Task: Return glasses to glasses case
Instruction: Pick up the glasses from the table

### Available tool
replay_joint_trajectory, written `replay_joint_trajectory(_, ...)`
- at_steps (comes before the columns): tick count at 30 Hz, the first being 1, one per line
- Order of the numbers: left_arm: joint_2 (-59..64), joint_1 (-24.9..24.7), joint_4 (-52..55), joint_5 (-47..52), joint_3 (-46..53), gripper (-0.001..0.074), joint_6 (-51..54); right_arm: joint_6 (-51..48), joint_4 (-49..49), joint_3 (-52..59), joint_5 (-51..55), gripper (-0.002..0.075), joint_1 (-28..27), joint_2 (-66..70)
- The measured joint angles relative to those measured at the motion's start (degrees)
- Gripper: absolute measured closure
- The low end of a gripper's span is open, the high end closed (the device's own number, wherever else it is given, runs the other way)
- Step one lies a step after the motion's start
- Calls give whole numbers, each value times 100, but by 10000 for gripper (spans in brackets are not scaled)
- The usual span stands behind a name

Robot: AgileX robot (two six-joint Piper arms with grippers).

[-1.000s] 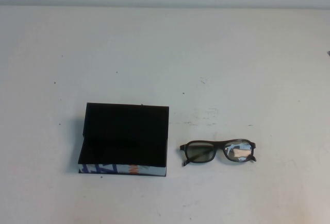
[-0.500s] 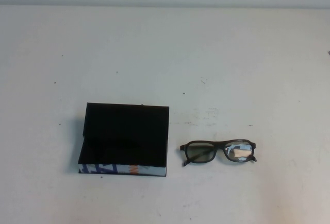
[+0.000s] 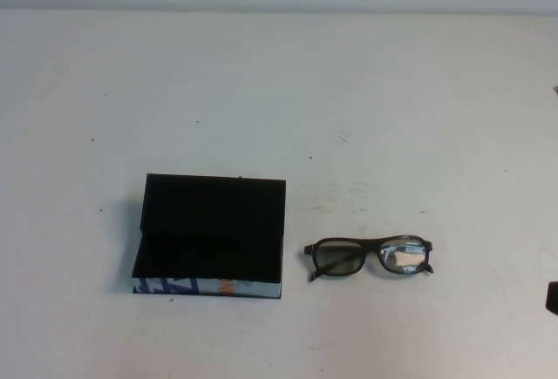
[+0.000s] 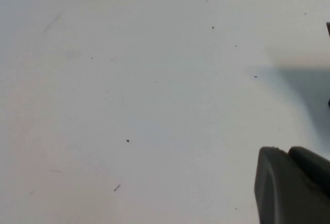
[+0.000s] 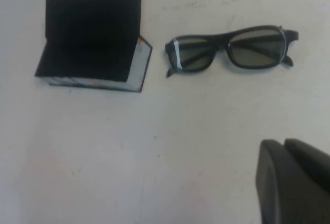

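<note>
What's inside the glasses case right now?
Only black lining shows in the open case; its front corner is hidden. The glasses lie beside it. Right end effector hovers nearby; the left elsewhere.

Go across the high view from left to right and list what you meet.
The glasses case, open on the table → the glasses lying on the table apart from it → a dark bit of the right gripper at the right edge. The left gripper does not show in this view.

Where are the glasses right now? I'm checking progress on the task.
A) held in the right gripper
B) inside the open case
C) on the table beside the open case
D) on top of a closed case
C: the glasses lie on the table, right of the open glasses case, untouched.
</note>
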Motion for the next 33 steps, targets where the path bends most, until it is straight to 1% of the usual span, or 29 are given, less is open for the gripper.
replay_joint_trajectory(5,0,0,0,0,0,736,0,-582,-115,-564,237,739,88,1061)
replay_joint_trajectory(9,0,0,0,0,0,736,0,-761,-448,-883,201,739,542,1787)
replay_joint_trajectory(13,0,0,0,0,0,736,0,-874,-1207,-1382,202,739,1504,2552)
replay_joint_trajectory(17,0,0,0,0,0,735,0,-1435,-1920,-2104,350,739,2475,3449)
replay_joint_trajectory(21,0,0,0,0,0,735,0,-2199,-2161,-2802,472,738,3020,4299)
replay_joint_trajectory(24,0,0,0,0,0,735,0,-3155,-2214,-3163,496,723,3124,4822)
replay_joint_trajectory(26,0,0,0,0,0,735,0,-3929,-2293,-3347,509,692,3124,5136)
replay_joint_trajectory(28,0,0,0,0,0,735,0,-4477,-2416,-3468,484,652,3124,5398)
replay_joint_trajectory(30,0,0,0,0,0,735,0,-4789,-2521,-3606,412,597,3099,5618)
replay_joint_trajectory(33,0,0,0,0,0,735,0,-4974,-2721,-3838,321,522,3049,5943)
